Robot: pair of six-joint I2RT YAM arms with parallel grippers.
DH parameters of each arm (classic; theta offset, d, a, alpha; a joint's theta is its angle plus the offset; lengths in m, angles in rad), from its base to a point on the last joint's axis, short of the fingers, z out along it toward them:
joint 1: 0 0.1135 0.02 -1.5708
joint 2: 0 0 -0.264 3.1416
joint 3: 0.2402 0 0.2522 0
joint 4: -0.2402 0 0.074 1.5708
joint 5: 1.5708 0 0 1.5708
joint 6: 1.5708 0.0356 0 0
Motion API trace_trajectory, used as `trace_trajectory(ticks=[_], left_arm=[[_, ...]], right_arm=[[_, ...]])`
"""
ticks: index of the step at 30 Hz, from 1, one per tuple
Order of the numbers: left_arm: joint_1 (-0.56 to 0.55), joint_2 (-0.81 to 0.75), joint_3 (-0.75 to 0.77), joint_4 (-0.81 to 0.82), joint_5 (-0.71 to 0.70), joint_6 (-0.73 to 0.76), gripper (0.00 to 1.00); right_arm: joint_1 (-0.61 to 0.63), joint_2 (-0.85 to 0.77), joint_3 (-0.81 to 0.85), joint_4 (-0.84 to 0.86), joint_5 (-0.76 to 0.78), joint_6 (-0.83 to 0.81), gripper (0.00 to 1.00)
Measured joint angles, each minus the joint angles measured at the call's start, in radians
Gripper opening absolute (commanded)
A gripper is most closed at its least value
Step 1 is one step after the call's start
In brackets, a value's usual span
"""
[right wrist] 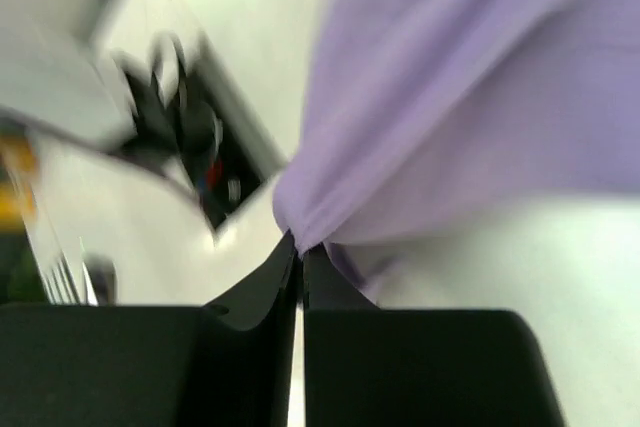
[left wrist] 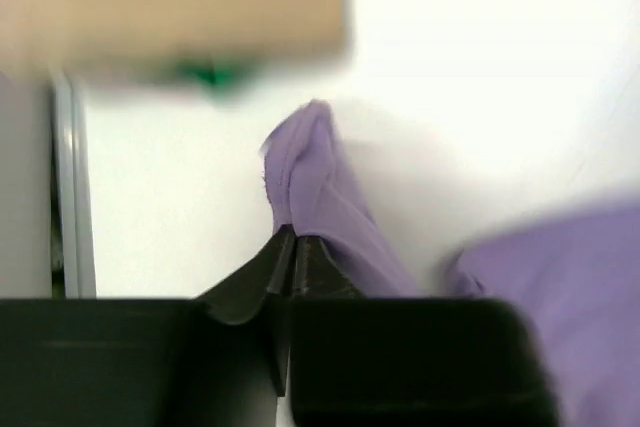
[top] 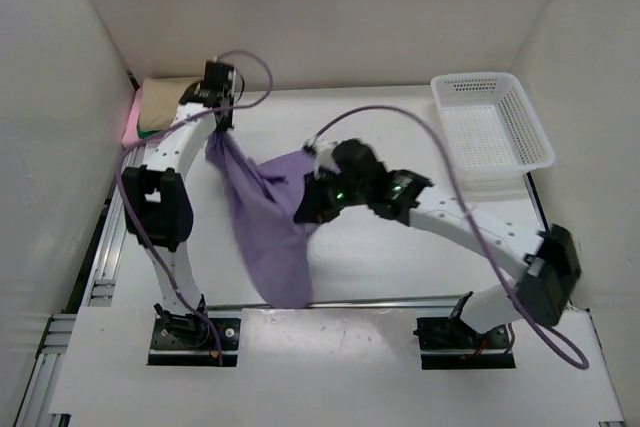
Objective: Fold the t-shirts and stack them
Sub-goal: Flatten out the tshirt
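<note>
The lavender purple t-shirt hangs stretched between both grippers over the table's middle, its lower part trailing to the near edge. My left gripper is shut on one corner of the lavender shirt, the cloth pinched between its fingertips. My right gripper is shut on another edge of the lavender shirt, a fold bunched at its tips. A stack of folded shirts, tan on top with green and pink edges below, lies at the far left corner.
A white mesh basket stands at the far right of the table. Grey walls close in on the left, back and right. The tan shirt shows blurred ahead of the left gripper.
</note>
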Motion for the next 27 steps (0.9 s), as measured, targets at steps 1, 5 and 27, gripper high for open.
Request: trace_trajectory(ticks=[1, 5, 27], left_arm=[[-0.014, 0.058, 0.126, 0.025, -0.026, -0.001, 0.37], [-0.056, 0.21, 0.399, 0.055, -0.092, 0.0, 1.0], [0.295, -0.583, -0.646, -0.042, 0.007, 0.0, 1.0]], right_arm=[[-0.039, -0.048, -0.01, 0.013, 0.023, 0.027, 0.04], [-0.261, -0.105, -0.079, -0.013, 0.151, 0.114, 0.73], [0.222, 0.752, 0.686, -0.249, 0.444, -0.177, 0.69]])
